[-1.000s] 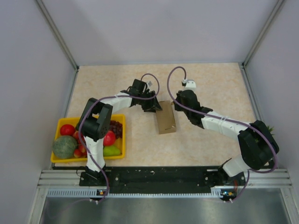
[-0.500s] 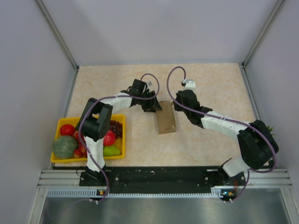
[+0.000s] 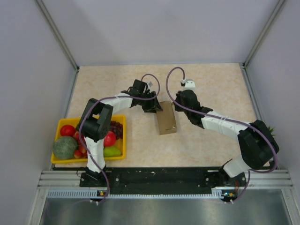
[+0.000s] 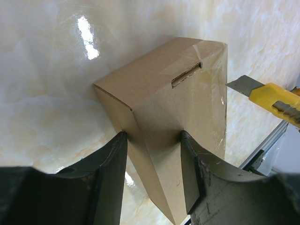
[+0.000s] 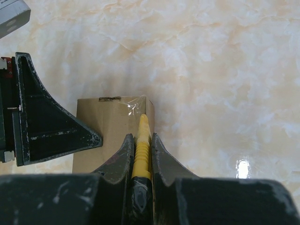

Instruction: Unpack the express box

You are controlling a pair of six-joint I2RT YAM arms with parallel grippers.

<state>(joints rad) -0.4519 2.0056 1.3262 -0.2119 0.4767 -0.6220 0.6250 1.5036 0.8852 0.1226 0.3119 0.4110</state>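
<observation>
A marbled bench [image 3: 211,84] stood between grey walls [image 3: 164,33]. The left end effector [image 4: 152,140] clamped the express box [image 4: 164,93]; wrist views alone showed the right end effector [image 5: 140,137] gripping a yellow knife [image 4: 274,99].

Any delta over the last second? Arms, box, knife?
Barely. The right gripper, shut on the yellow utility knife, stayed in place. Nothing was grabbed or released. The left gripper stays clamped across the box's end. The box and the fruit tray haven't moved.
</observation>
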